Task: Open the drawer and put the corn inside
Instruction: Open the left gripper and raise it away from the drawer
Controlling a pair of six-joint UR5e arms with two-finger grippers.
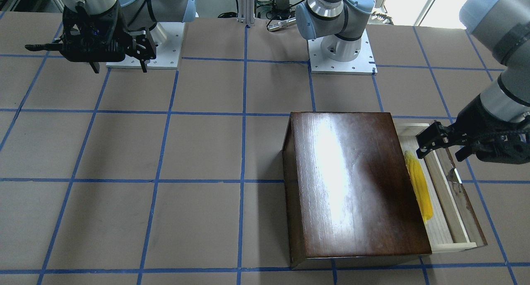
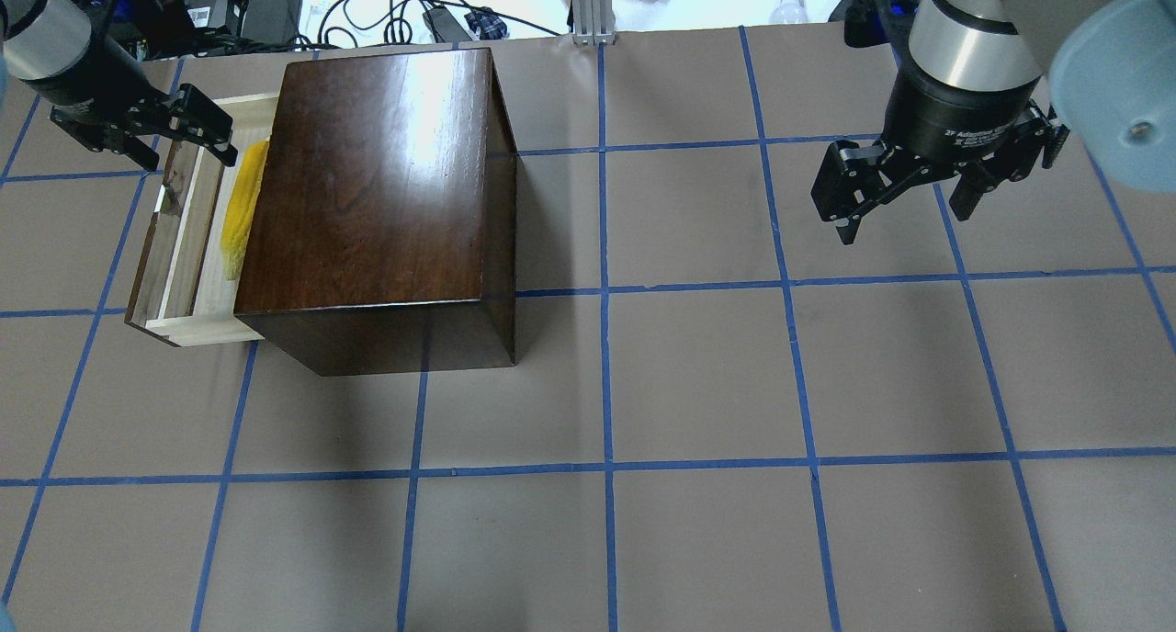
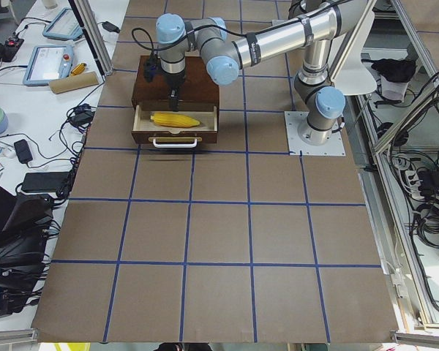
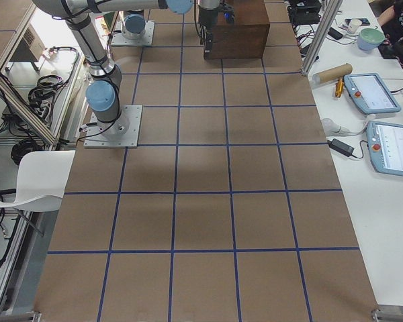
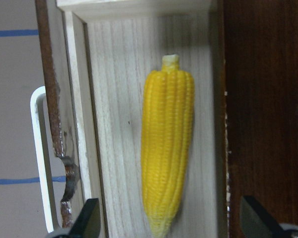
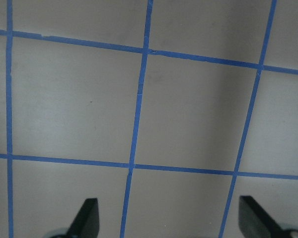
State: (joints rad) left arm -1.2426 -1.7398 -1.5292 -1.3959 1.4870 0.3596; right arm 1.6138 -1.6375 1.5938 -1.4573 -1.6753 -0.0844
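Note:
The drawer point(image 1: 441, 218) of the dark-brown box point(image 1: 352, 181) is pulled out, showing pale wood point(image 2: 207, 283) and a dark front panel point(image 3: 175, 135). The yellow corn point(image 1: 419, 189) lies flat inside it, along the box's edge point(image 2: 241, 211), and is clear in the left wrist view point(image 5: 168, 153). My left gripper point(image 1: 439, 152) is open and empty, hanging above the drawer's far end point(image 2: 184, 154), apart from the corn. My right gripper point(image 2: 905, 219) is open and empty above bare table point(image 1: 120, 67), far from the box.
The drawer's pale metal handle point(image 5: 37, 163) sticks out from its front panel. The table is brown with a blue tape grid. The arm bases point(image 1: 341, 49) stand at the robot's side. A side table with tablets point(image 4: 371, 92) and cables runs along the side opposite the arm bases.

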